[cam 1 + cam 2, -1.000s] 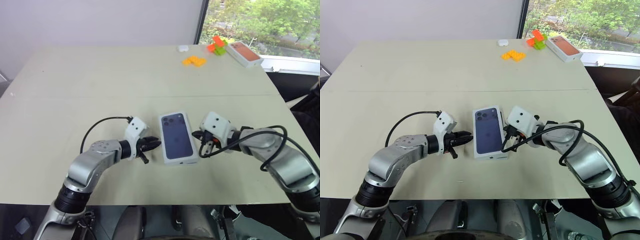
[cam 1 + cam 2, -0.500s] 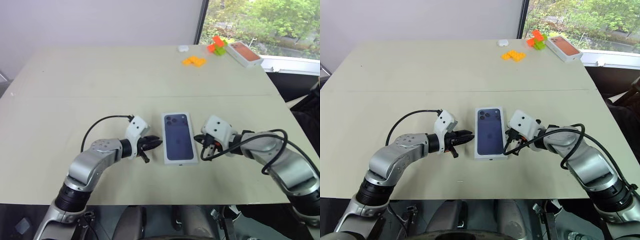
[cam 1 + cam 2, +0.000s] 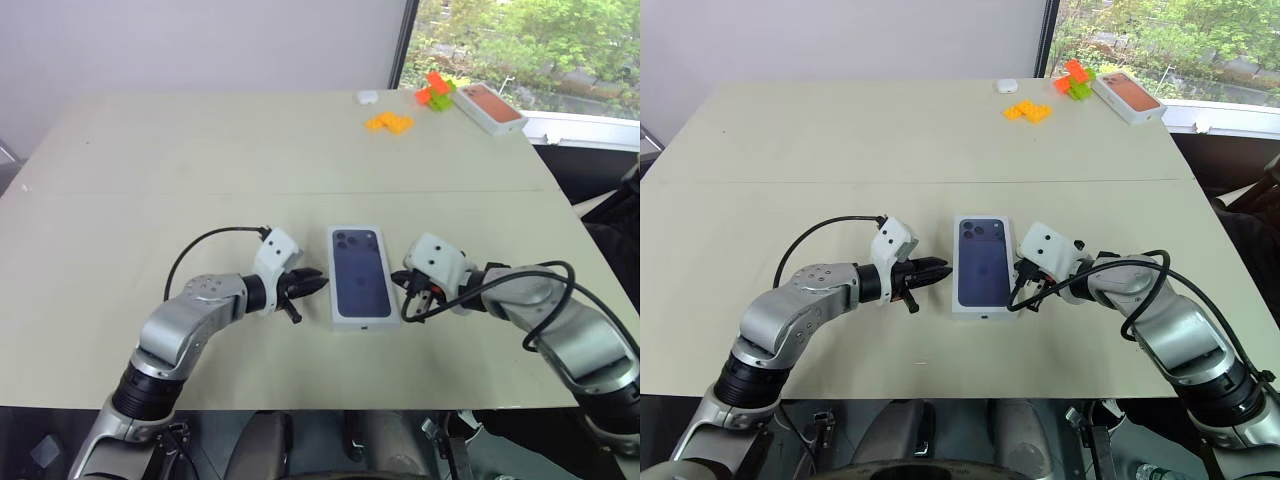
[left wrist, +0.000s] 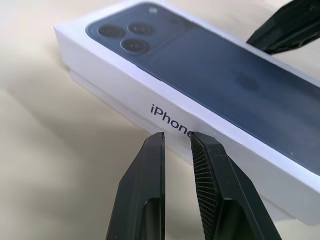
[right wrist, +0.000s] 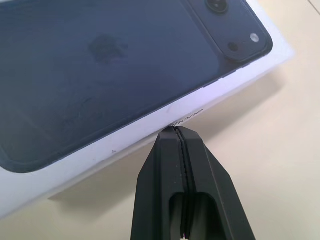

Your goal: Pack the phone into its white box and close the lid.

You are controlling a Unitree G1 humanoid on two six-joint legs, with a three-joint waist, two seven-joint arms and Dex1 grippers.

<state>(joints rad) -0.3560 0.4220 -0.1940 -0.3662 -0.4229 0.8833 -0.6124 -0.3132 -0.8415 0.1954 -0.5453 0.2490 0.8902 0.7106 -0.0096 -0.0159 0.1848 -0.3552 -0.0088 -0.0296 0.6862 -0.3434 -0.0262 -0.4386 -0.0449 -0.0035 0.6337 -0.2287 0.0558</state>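
Table: I see a pale beige table (image 3: 200, 150) under a grey wall, with a window past its far right corner.
Lid: the lid (image 3: 360, 276) sits printed side up near the middle of the table's near edge, covering the white box (image 4: 100, 92), whose base shows as a thin step below it.
Left gripper: my left gripper (image 4: 176, 142) is just beside the lid's left long side, fingers nearly together, holding nothing.
Right gripper: my right gripper (image 5: 177, 131) is pressed shut, empty, tips at the lid's right long side.
Far right corner: an orange-printed box (image 3: 489, 107), orange and green blocks (image 3: 433, 90), flat orange pieces (image 3: 388, 122).
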